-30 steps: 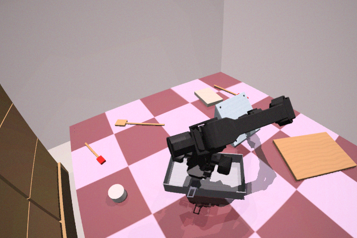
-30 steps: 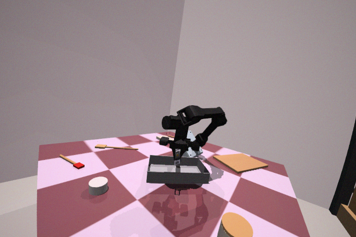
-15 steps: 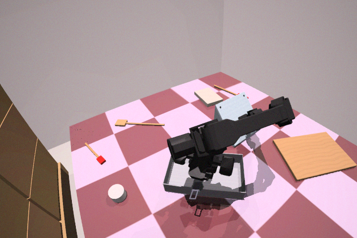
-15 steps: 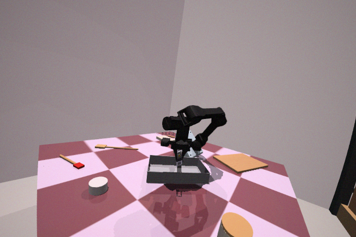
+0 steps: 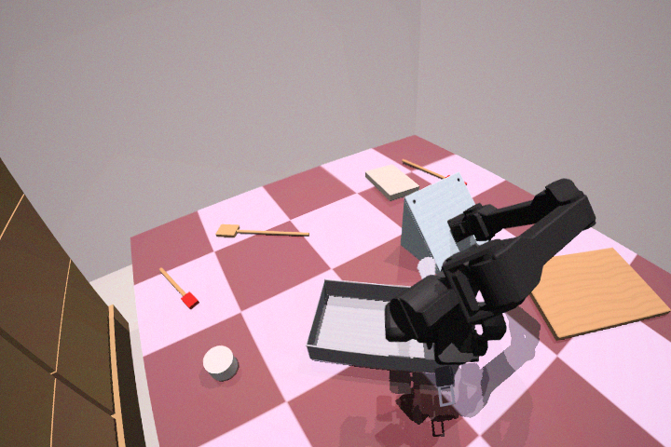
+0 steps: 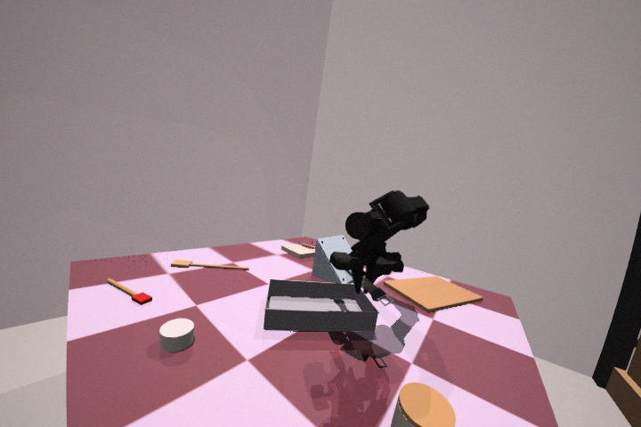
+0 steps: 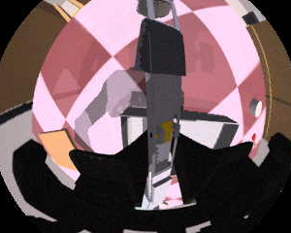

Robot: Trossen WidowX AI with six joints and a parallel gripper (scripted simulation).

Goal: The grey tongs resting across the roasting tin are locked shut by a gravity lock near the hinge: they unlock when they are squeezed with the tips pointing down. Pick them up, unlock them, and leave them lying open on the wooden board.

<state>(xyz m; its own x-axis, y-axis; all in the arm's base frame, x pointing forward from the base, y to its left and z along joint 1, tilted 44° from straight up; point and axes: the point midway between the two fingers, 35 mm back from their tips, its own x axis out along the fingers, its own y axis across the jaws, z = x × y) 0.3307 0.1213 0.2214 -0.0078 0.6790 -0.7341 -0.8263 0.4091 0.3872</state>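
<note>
My gripper (image 6: 363,288) (image 7: 159,131) is shut on the grey tongs (image 5: 445,394) (image 6: 377,294) (image 7: 165,97), holding them above the table near the tin's right end. Their dark block and pale wire loop point away from the fingers, slanting down to the right in the exterior view. The arms look close together; the lock's state cannot be told. The fingertips are hidden in the top view. The dark roasting tin (image 5: 368,360) (image 6: 321,321) (image 7: 209,117) stands beneath and left of the gripper. The wooden board (image 5: 605,294) (image 6: 432,292) (image 7: 60,146) lies flat to the right, nothing on it.
A pale blue wedge (image 5: 436,221) (image 6: 333,252) stands behind the tin, close to the arm. A white cylinder (image 5: 220,363) (image 6: 176,334) (image 7: 255,107) stands front left. A red-headed tool (image 5: 190,300) and a wooden turner (image 5: 226,230) lie left. A canister (image 6: 425,406) stands at the front.
</note>
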